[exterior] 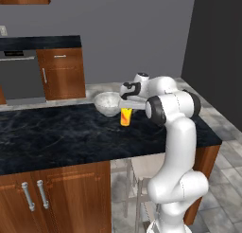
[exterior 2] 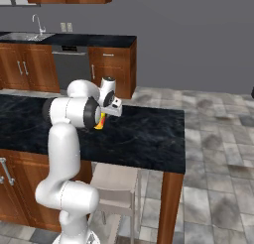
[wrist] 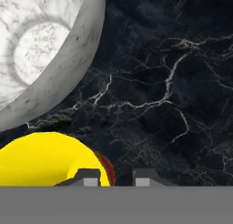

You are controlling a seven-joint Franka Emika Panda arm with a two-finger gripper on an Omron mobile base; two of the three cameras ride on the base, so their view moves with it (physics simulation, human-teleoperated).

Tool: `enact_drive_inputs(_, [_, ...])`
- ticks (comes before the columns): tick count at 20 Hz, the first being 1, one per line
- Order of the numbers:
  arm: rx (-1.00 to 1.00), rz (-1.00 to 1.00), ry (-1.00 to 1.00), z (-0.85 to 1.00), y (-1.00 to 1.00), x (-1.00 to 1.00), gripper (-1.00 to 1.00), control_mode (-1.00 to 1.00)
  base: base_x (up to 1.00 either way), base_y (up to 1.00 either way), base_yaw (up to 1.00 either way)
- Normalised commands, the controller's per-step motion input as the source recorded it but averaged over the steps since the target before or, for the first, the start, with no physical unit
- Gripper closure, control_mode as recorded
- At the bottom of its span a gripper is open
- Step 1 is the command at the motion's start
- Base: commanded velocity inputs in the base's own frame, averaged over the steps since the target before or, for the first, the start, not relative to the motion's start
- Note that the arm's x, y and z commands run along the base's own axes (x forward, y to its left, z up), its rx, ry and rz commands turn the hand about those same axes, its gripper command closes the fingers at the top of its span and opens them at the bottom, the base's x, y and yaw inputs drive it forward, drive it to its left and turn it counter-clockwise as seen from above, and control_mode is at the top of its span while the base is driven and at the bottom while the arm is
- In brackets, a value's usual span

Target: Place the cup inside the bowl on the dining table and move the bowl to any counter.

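Black marble dining table bears the yellow cup directly under the gripper; bowl just beyond; fingers are open; cup grasp is judged pending; descent and closure are required.

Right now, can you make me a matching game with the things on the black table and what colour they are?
Things:
1. small handleless tumbler cup
2. round deep speckled bowl
3. marble-topped dining table
4. wood cabinet doors

Colours:
A. black with white veins
B. yellow
C. brown
D. whitish-grey

Pairs: 1-B, 2-D, 3-A, 4-C
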Motion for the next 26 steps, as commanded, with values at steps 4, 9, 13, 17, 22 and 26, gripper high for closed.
enact_drive_inputs(4, [0.00, 0.00, 0.00, 0.00, 0.00, 0.00, 1.00, -1.00, 0.00, 0.00, 0.00])
enact_drive_inputs(9, [0.00, 0.00, 0.00, 0.04, 0.00, 0.00, 1.00, -1.00, 0.00, 0.00, 0.00])
enact_drive_inputs(13, [0.00, 0.00, -0.01, 0.28, 0.00, -0.08, 1.00, -1.00, 0.00, 0.00, 0.00])
enact_drive_inputs(17, [0.00, 0.01, -0.05, 0.37, 0.00, -0.22, 1.00, -1.00, 0.00, 0.00, 0.00])
enact_drive_inputs(22, [0.00, 0.02, -0.08, 0.41, 0.00, -0.32, 1.00, -1.00, 0.00, 0.00, 0.00])
enact_drive_inputs(26, [0.00, 0.01, -0.09, 0.34, 0.00, -0.29, 1.00, -1.00, 0.00, 0.00, 0.00])
